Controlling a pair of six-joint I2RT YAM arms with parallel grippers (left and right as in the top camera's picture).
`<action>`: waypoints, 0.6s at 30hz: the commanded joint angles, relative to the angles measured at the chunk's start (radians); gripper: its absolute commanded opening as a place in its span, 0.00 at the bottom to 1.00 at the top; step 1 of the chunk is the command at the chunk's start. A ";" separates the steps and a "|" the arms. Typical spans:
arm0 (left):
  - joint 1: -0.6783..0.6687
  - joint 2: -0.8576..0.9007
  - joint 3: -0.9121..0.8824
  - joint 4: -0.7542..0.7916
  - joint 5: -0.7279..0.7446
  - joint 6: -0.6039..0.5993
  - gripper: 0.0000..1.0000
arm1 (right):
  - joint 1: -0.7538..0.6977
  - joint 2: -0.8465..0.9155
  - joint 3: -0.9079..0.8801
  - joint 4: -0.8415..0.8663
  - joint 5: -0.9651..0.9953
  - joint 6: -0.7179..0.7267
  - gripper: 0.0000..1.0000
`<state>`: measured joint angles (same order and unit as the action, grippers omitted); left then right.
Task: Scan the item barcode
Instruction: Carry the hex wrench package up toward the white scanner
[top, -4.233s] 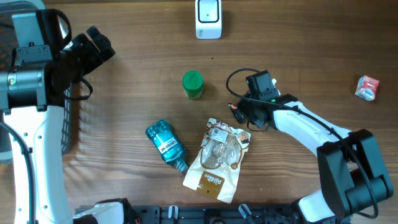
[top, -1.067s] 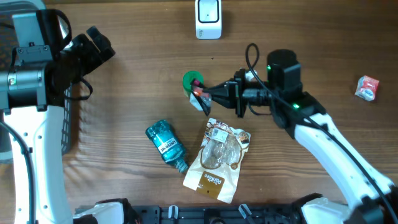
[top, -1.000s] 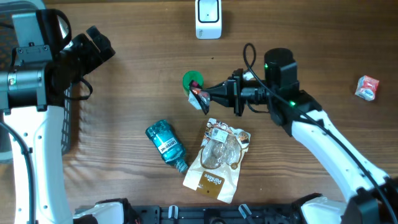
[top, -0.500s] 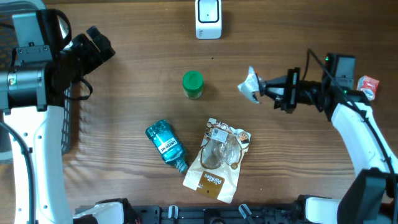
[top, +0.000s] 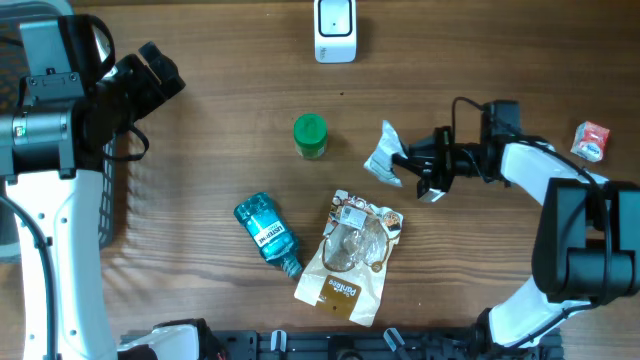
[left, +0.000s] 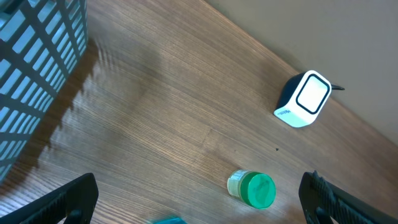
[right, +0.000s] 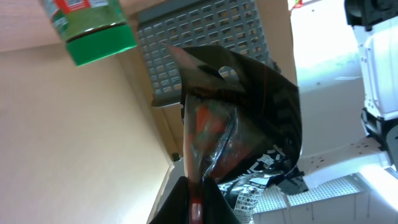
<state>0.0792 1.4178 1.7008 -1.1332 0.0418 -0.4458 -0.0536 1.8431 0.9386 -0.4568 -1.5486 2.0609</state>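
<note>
The right tool (top: 403, 160) pinches a crumpled packet (top: 383, 155) by one edge, off the worktop (top: 480, 270) and right of the green jar (top: 310, 136); the carry seems in hand, and next the barcode must face the scanner (top: 335, 28).

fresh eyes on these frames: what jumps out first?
The crinkled foil packet pinched in the shut right gripper, right of centre in the overhead view; it also fills the right wrist view. After that, the white scanner at top centre, and the brown pouch lying flat at bottom centre beside a blue bottle.
</note>
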 joint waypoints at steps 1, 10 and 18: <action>0.005 0.004 0.005 0.002 -0.010 0.013 1.00 | 0.007 0.016 0.006 -0.004 -0.065 0.007 0.05; 0.005 0.004 0.005 0.002 -0.010 0.013 1.00 | 0.004 0.016 0.006 0.256 -0.067 0.007 0.05; 0.005 0.004 0.005 0.002 -0.010 0.013 1.00 | -0.003 0.016 0.006 -0.206 -0.065 0.007 0.05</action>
<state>0.0792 1.4178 1.7008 -1.1336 0.0418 -0.4458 -0.0475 1.8462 0.9432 -0.5671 -1.5589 2.0632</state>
